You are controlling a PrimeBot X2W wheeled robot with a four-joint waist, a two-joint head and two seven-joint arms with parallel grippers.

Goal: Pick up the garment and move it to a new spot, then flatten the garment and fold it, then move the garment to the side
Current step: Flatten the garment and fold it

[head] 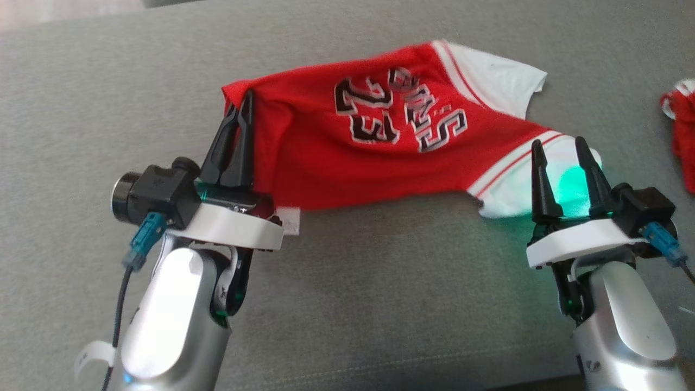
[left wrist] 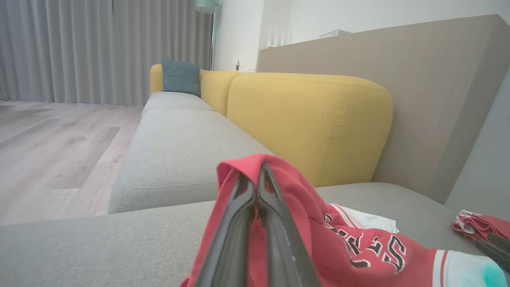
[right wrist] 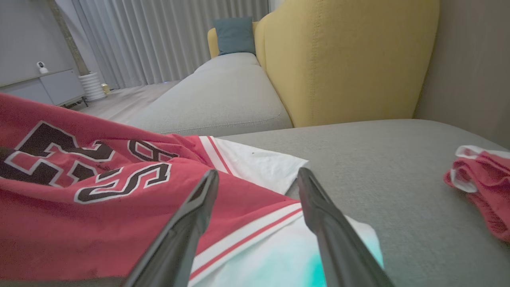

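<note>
Lying left to right, the garment (head: 326,163) is pinched by the left gripper (head: 242,103); the right gripper (head: 558,143) gapes over its right end.

Soft, even daylight is filling the scene. A green glow is tinting the near-right corner of the garment (head: 326,174).

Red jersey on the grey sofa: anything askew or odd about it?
The red mesh basketball jersey lies crooked and rumpled, white sleeves at its shoulder end, one corner bunched in the shut left gripper. A second crumpled red-and-white cloth lies apart at the right.
</note>
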